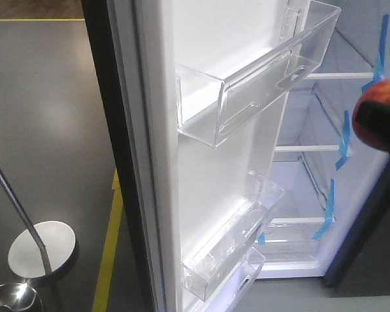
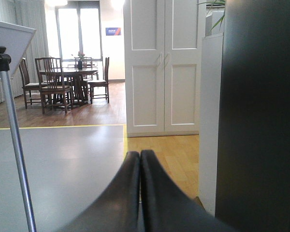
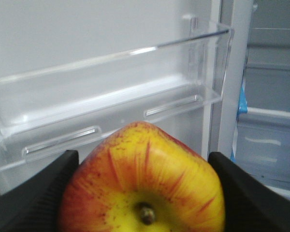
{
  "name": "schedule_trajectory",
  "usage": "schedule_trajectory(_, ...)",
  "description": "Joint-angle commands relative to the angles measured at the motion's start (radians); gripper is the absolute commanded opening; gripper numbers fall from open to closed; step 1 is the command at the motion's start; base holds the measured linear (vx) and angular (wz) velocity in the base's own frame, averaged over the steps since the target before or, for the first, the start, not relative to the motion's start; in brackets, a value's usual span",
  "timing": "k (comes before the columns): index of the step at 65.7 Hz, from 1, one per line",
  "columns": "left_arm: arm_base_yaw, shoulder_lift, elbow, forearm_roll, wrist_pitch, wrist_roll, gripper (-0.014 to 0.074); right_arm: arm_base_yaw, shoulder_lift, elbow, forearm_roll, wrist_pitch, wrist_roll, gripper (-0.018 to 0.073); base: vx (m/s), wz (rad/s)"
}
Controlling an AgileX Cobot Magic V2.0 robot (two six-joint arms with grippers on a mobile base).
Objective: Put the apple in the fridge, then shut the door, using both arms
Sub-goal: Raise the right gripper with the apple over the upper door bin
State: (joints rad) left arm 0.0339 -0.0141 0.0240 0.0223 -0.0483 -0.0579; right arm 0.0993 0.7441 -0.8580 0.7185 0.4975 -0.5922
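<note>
Right jaws clamped on apple [image 3: 142, 188], facing clear bin [image 3: 111, 111] of open door [image 1: 214, 169]. Left jaws together, empty; dark panel [image 2: 256, 116] to their right.

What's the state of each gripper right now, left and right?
Left gripper: closed, jaws pressed together, holding nothing.
Right gripper: closed on the apple, facing the open door's bin.

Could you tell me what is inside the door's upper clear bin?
The upper bin looks empty; only the white liner of the door shows through. In the right wrist view, the held apple hides part of its front wall.
</note>
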Motion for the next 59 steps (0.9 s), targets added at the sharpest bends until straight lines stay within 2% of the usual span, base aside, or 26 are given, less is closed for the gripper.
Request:
schedule_trajectory(1, -0.008, -0.001, 0.026, -0.009, -0.076, -0.002, -0.0006, 0.004, 0.065, -0.121, 0.031, -0.036, -0.003, 0.0090, 0.00, 0.00)
schedule_trajectory(24, -0.008, -0.001, 0.026, -0.009, -0.076, -0.002, -0.0006, 0.004, 0.366, -0.525, 0.050, 0.194, -0.003, 0.0090, 0.00, 0.00)
schedule_trajectory(41, -0.008, -0.001, 0.026, -0.009, -0.076, -0.002, -0.0006, 0.004, 0.535, -0.721, 0.120, 0.219, -0.003, 0.0090, 0.00, 0.00)
schedule_trajectory(59, -0.008, -0.001, 0.026, -0.009, -0.076, -0.002, -0.0006, 0.004, 0.695, -0.880, 0.121, 0.298, -0.003, 0.0101, 0.00, 0.00)
